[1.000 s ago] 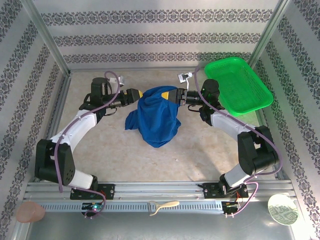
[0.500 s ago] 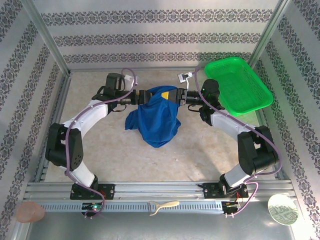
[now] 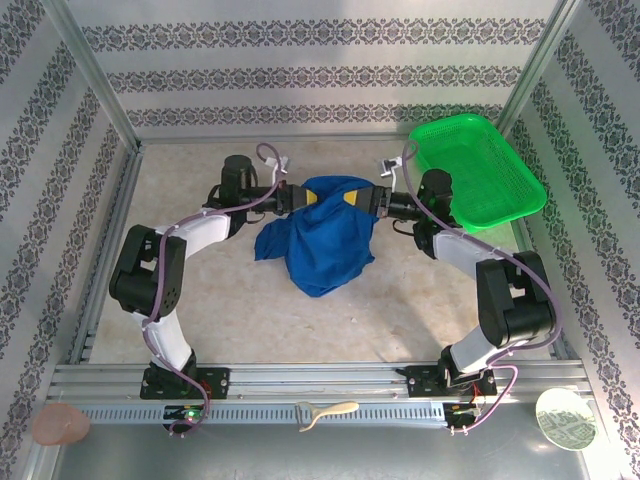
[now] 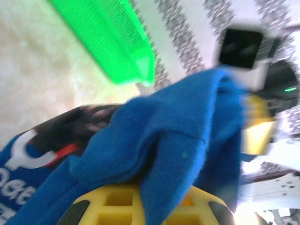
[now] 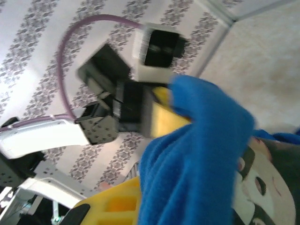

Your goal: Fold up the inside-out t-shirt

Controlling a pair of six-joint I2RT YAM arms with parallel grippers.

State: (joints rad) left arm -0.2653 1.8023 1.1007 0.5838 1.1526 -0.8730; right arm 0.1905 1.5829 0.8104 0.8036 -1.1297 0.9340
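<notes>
The royal-blue t-shirt point(image 3: 325, 240) hangs bunched at the middle back of the table, its top edge stretched between both grippers. My left gripper point(image 3: 305, 197) is shut on the left end of that edge. My right gripper point(image 3: 356, 197) is shut on the right end. In the left wrist view the t-shirt point(image 4: 178, 140) runs down between the yellow fingers point(image 4: 112, 206), and white lettering point(image 4: 21, 157) with a red mark shows at the lower left. The right wrist view has blue cloth point(image 5: 201, 159) bunched over its yellow finger point(image 5: 115, 206), with the left gripper's yellow tip beyond.
A green mesh basket point(image 3: 478, 170) leans at the back right, close behind the right arm. Patterned walls and metal posts close in the table. On the front rail lie a beige utensil point(image 3: 325, 412), a pink disc point(image 3: 60, 425) and a round plate point(image 3: 565, 420).
My left gripper swung right to the shirt's top edge and shut on it. The right gripper shifted a little to the right, so the top edge now spans both.
</notes>
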